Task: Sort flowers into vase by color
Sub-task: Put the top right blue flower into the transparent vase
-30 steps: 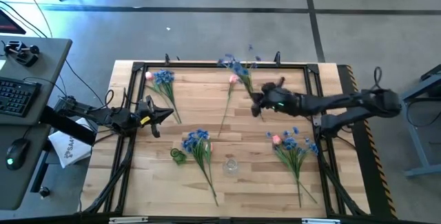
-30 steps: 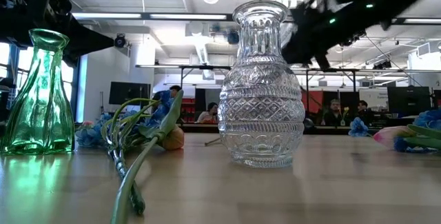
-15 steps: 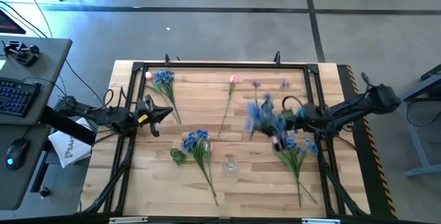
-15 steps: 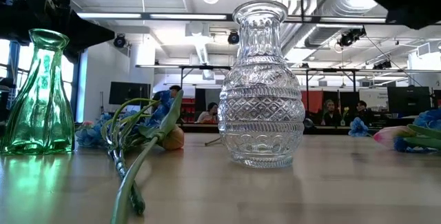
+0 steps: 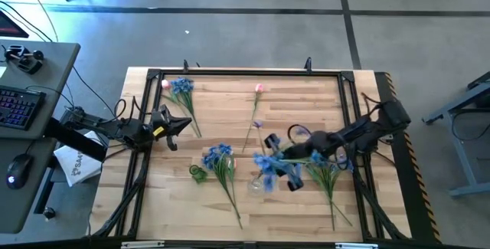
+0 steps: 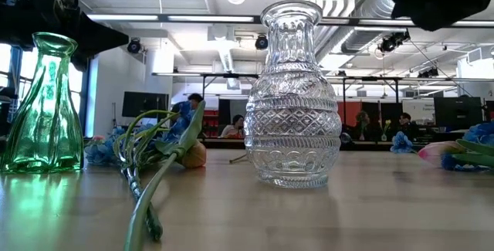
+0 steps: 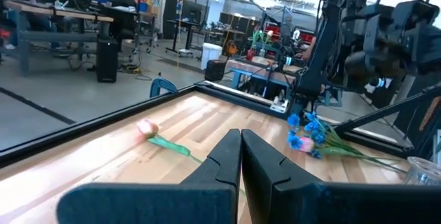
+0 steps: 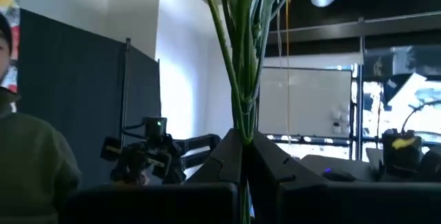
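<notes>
Delivery is the step in hand: the right gripper (image 5: 285, 166) hangs above the clear glass vase (image 5: 256, 184) near the table's front, fingers clamped on a blue flower spray (image 5: 266, 165). Next, I judge, the stem end must drop into the vase's narrow mouth. The left gripper (image 5: 184, 125) waits closed, empty, at the left edge.
</notes>
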